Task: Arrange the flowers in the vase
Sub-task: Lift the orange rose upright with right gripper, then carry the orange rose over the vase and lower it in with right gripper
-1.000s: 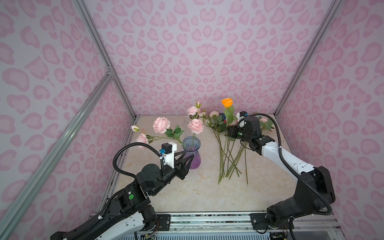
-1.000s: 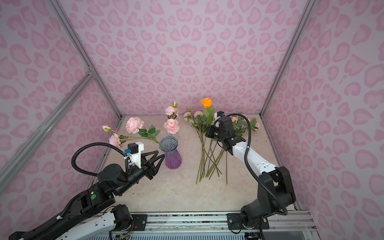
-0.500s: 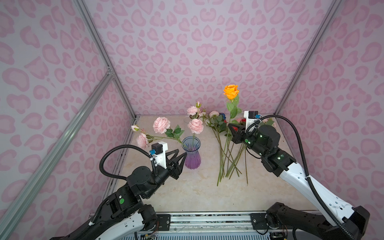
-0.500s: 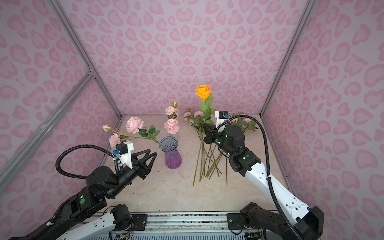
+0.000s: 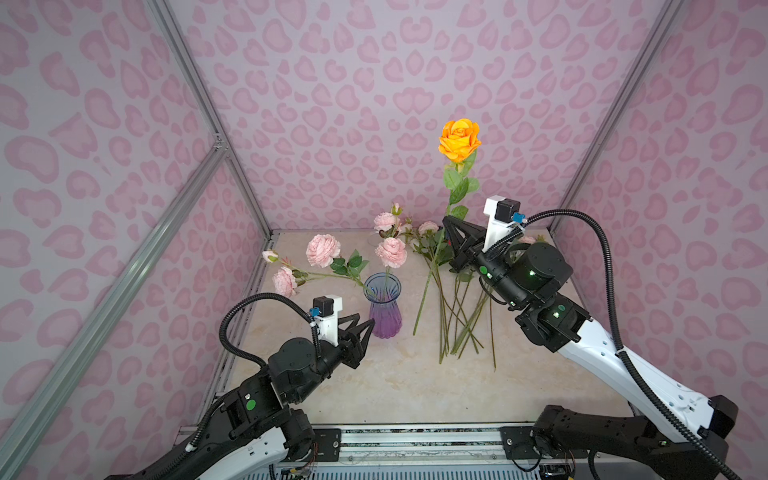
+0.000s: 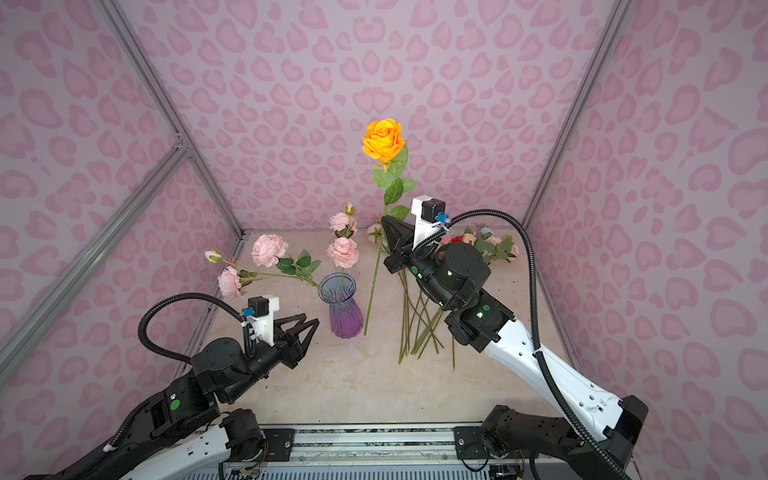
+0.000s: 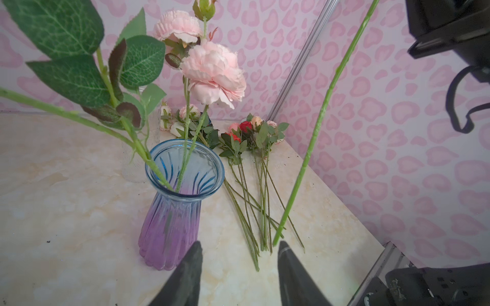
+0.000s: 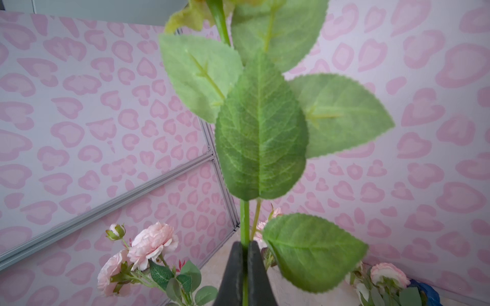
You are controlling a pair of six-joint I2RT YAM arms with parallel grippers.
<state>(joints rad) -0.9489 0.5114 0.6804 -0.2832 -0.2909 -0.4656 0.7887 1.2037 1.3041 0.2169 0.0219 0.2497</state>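
The orange rose, judged light but top-heavy, is pinched mid-stem by the right end effector; the left end effector is spread, empty.

White shells, black joints, green dots, ribbed black cables; left hand and right hand are black triangles.

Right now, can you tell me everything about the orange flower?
The orange rose looks like fabric, fully open, on a long green stem with serrated leaves. It stands nearly upright, bloom topmost. The right gripper is shut on its stem, about midway. Its lower end reaches down beside the vase, not in it.
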